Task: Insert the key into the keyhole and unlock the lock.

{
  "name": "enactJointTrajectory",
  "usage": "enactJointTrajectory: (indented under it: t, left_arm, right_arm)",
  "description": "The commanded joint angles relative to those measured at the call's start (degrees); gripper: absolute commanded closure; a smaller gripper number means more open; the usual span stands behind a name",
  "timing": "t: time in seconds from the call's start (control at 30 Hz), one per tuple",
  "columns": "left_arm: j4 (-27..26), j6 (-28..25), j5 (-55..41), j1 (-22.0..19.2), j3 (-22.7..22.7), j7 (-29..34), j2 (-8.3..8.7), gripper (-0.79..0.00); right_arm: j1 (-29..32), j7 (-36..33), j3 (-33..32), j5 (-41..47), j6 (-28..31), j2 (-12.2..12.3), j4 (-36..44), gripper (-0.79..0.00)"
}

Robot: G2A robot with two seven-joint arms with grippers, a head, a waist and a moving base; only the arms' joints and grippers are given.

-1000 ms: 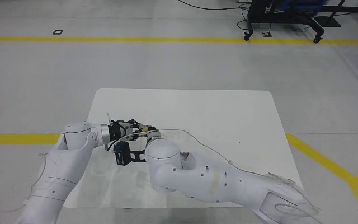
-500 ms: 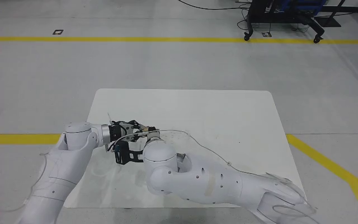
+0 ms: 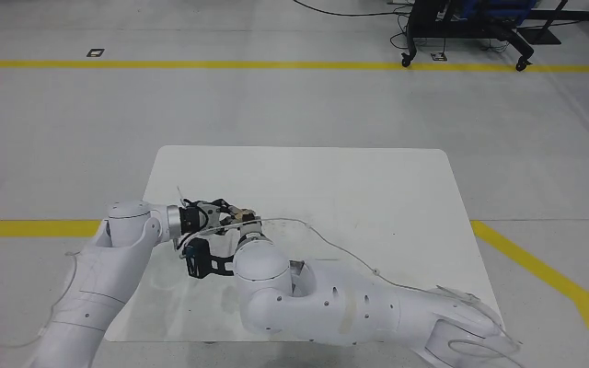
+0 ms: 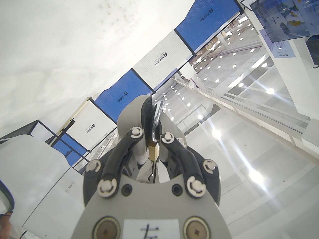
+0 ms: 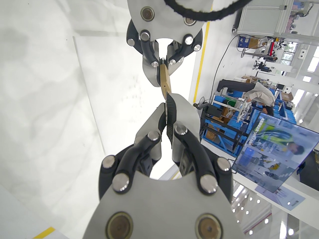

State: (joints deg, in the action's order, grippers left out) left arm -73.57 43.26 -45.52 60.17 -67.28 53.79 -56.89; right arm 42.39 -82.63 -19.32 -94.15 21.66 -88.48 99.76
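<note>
Left pincer point(image 5: 162, 77): clenched on the lock point(image 5: 165, 83), a small brass padlock gripped by its body between the two fingers, with one end projecting toward the other arm. Right pincer point(image 5: 168, 98): clenched, its ribbed black pads pressed together and its tips touching that projecting end of the lock. From my right wrist view the pads hide what they grip. From my left wrist view I see the key point(image 4: 157, 115), a silver piece with a notched edge, standing in line with the brass body and meeting its end. I cannot tell how far the blade sits in the keyhole. The two pincers face each other tip to tip, roughly in one line. In the top view I place the lock over the near left part of the bench point(image 3: 386, 202), a white slab with rounded corners. A black braided cable point(image 5: 199, 16) loops off the left wrist. Beyond the bench, a yellow line point(image 3: 276, 63) crosses the grey floor, and a dark wheeled frame point(image 3: 469, 28) stands at the far edge.
</note>
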Motion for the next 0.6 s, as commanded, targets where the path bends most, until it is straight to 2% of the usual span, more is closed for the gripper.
enactJointTrajectory:
  t: [0.0,0.57]
  left_arm:
    - [-0.01,-0.08,-0.09,0.01,0.00,0.00,0.06,0.000]
    - [-0.94,-0.04,-0.11,0.25,0.76,1.48,0.54,0.000]
  right_arm:
    - [-0.20,-0.22,0.51,0.11,-0.22,0.21,0.18,0.000]
    - [-2.14,-1.81,1.53,2.69,-1.81,1.29,0.73,0.000]
